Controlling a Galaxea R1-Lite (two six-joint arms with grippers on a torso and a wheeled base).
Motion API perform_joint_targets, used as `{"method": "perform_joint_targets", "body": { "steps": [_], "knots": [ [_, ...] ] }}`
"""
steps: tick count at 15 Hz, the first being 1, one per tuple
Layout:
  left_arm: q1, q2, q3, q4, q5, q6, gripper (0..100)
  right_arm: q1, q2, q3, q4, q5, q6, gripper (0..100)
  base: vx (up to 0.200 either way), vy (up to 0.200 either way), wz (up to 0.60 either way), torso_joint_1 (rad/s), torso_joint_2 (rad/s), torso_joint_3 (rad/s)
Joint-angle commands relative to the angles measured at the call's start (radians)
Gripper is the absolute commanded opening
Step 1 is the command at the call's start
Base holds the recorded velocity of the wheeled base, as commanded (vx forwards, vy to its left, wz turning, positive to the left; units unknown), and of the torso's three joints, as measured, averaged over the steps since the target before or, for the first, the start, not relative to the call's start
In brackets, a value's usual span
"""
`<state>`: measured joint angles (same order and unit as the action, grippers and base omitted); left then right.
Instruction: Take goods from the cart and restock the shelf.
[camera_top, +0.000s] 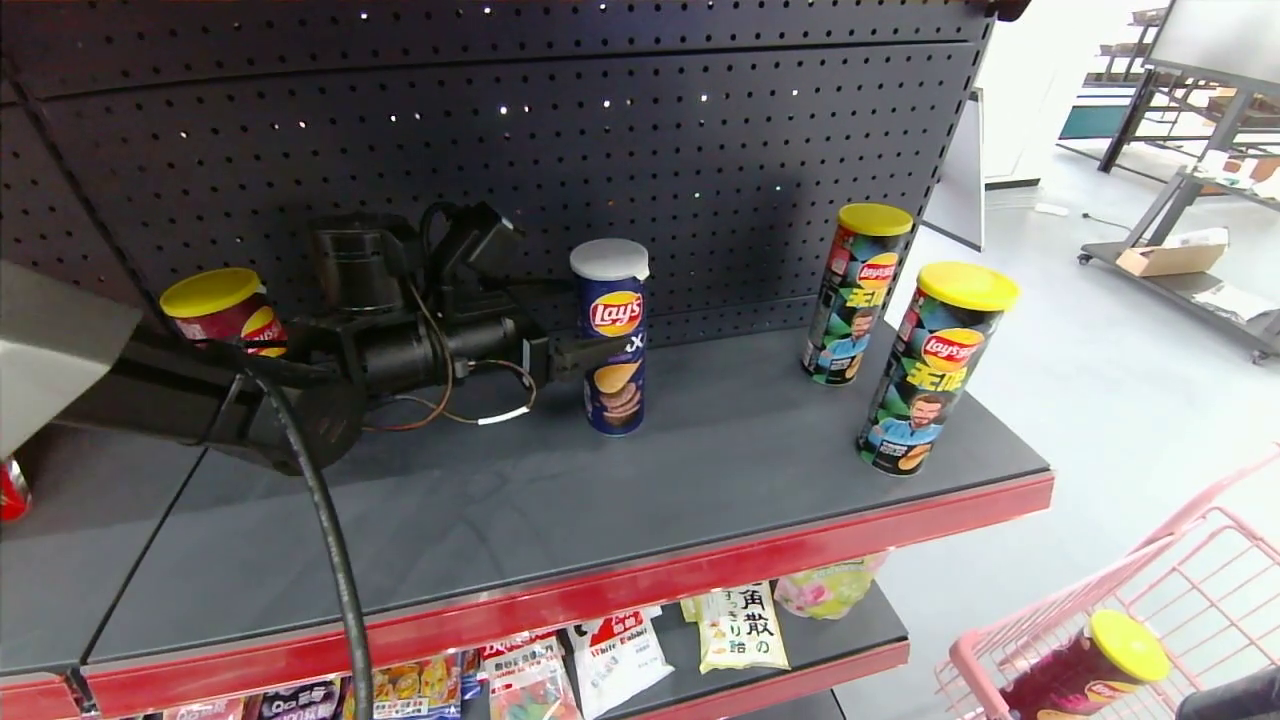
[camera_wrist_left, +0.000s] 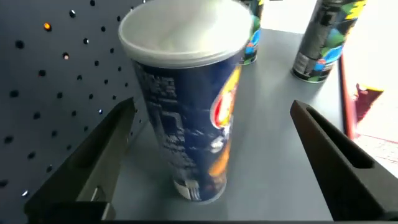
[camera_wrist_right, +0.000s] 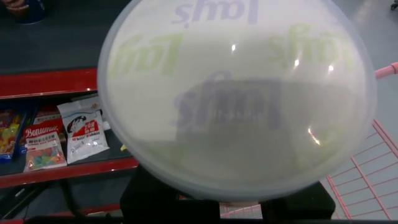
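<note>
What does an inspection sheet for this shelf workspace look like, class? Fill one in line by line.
Surface: grey shelf, red front edge.
Job's things: blue can upright; rear green can, front green can to its right; red can to its left; yellow-lidded can in pink cart.
Clutter: nothing seen.
Pincers: left pincer open, either side of blue can; clear lid close before right wrist camera.
Cables: black cable along left arm.
Surroundings: pegboard behind; snack bags below.

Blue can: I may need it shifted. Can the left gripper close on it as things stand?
Probably yes. The left gripper is open with one finger on either side of the upright blue can, apart from it, and nothing lies between.
</note>
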<state>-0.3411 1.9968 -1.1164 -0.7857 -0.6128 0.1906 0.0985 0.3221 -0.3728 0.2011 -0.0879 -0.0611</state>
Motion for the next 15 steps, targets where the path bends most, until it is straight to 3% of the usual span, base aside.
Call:
{"method": "perform_joint_targets", "body": {
  "steps": [1, 13, 15],
  "knots": [
    [-0.003, 0.053, -0.046, 0.000, -0.001, 0.000, 100, 0.000, 0.003, 0.000, 0.000, 0.000, 0.000, 0, 0.000, 0.000, 0.00, 0.000, 0.00, 0.000],
    [-0.032, 0.175, -0.253, 0.045, 0.010, -0.013, 100, -0.002, 0.003, 0.002, 0.001, 0.000, 0.000, 0, 0.000, 0.000, 0.00, 0.000, 0.00, 0.000],
    [-0.036, 0.194, -0.276, 0.046, 0.033, -0.013, 100, -0.002, 0.005, 0.002, 0.001, 0.000, 0.000, 0, 0.000, 0.000, 0.00, 0.000, 0.00, 0.000]
  ]
}}
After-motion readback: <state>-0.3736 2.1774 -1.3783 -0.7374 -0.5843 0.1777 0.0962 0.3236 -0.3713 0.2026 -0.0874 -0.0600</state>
